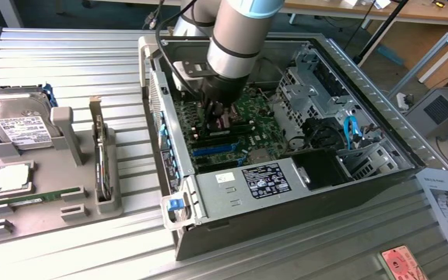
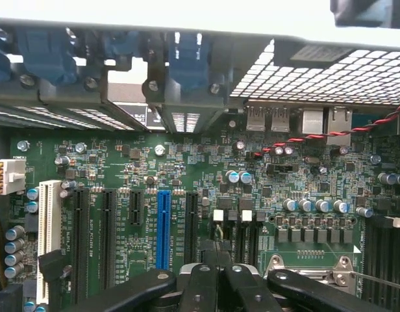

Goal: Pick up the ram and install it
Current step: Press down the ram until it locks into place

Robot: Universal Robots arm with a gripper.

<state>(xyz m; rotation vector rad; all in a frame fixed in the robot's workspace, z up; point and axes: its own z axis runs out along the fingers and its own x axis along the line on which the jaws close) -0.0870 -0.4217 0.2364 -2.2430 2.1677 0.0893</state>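
Gripper (image 1: 214, 112) closed, inside computer case (image 1: 364, 93) | ram (image 1: 28, 199) well apart, on tray (image 1: 45, 219)

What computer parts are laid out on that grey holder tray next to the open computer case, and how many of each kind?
On the grey holder tray:
silver hard drive: 1
square silver processor chip: 1
long thin green circuit-board stick: 1
dark card standing on edge: 1
Total: 4

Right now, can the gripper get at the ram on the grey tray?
Probably not: the gripper is shut, down inside the computer case over the motherboard, and the case's side wall stands between it and the ram.
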